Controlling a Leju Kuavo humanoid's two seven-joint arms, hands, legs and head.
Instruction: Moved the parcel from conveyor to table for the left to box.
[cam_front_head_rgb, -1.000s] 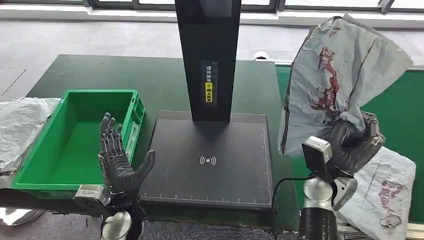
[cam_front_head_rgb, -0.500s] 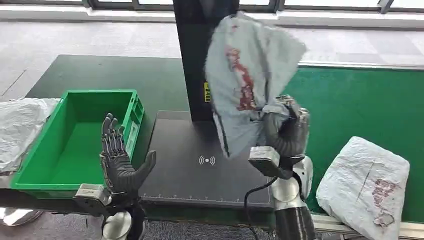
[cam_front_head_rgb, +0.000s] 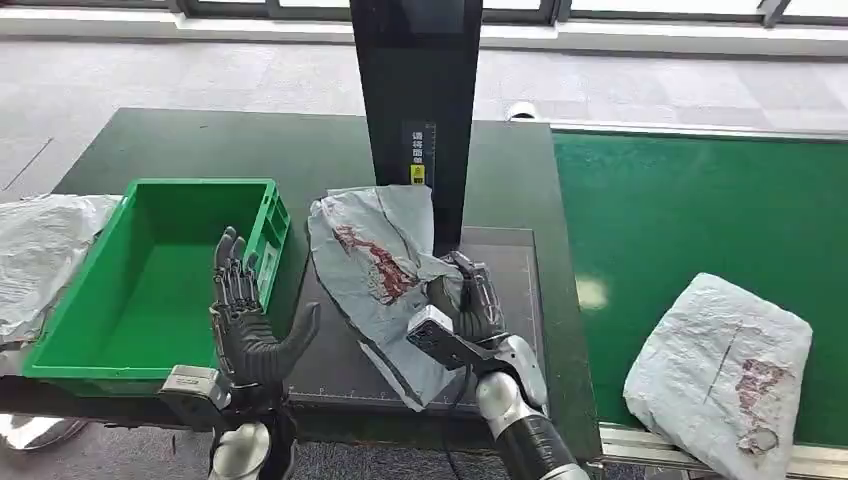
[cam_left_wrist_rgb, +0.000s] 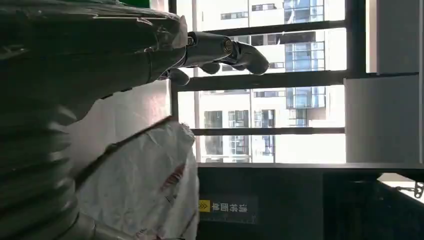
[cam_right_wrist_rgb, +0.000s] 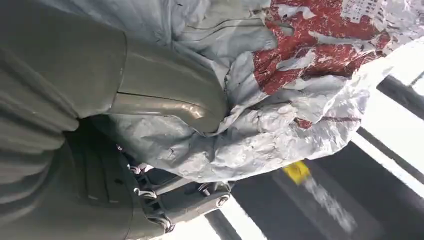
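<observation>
1. Table (cam_front_head_rgb: 200, 140): dark green; a black scale plate (cam_front_head_rgb: 500, 370) lies on it with a black post (cam_front_head_rgb: 415, 90) behind.
2. Green bin (cam_front_head_rgb: 150, 270): just left of the plate.
3. Parcel (cam_front_head_rgb: 375, 270): grey bag with red print, held above the plate in front of the post.
4. My right hand (cam_front_head_rgb: 465, 300): grips the parcel's right edge, thumb pressed into the wrapper.
5. My left hand (cam_front_head_rgb: 245, 320): upright beside the bin, fingers spread, holding nothing.

Your parcel is in the right hand over the black pad now.
The parcel (cam_front_head_rgb: 375, 265) is a soft grey bag, all crinkled, with red marks on it. It hangs tilted above the pad (cam_front_head_rgb: 510, 262), just beside the green box (cam_front_head_rgb: 262, 225).
</observation>
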